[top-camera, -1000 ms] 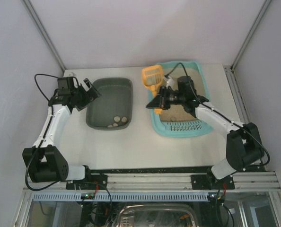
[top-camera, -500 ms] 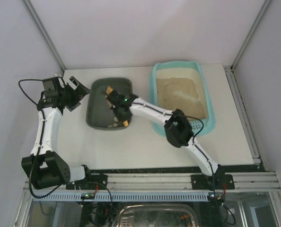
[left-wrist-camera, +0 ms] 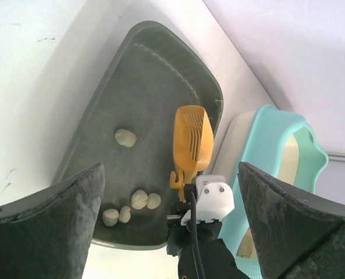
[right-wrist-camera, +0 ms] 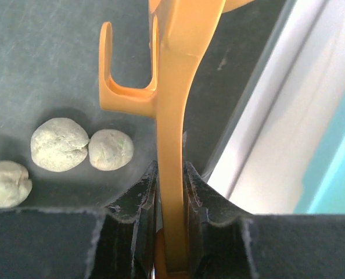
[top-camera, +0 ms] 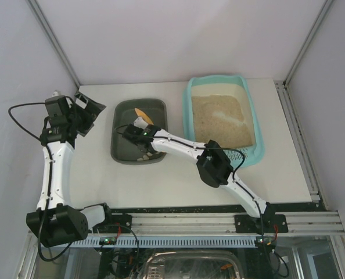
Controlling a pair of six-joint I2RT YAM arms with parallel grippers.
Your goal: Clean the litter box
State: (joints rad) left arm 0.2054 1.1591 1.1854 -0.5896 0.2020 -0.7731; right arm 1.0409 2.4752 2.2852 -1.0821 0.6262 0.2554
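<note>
The light-teal litter box (top-camera: pixel 191 125) holds beige litter at the right of the table; its rim (left-wrist-camera: pixel 269 145) also shows in the left wrist view. My right gripper (top-camera: pixel 139 130) reaches across over the dark grey-green tub (top-camera: pixel 126 148) and is shut on the handle of the orange scoop (right-wrist-camera: pixel 172 133). The scoop's slotted head (left-wrist-camera: pixel 193 138) hangs inside the tub. Several pale clumps (right-wrist-camera: pixel 59 144) lie on the tub's floor below the handle. My left gripper (top-camera: pixel 90 107) stands open to the left of the tub, nothing between its fingers (left-wrist-camera: pixel 45 226).
A strip of white table (right-wrist-camera: pixel 288 145) separates the tub from the litter box. The enclosure's walls stand close behind both containers. The right arm's elbow (top-camera: pixel 213 165) hangs over the table in front of the litter box.
My right arm has swung the scoop from over the litter box leftwards into the dark tub. The left gripper has drawn back left, away from the tub's rim.
</note>
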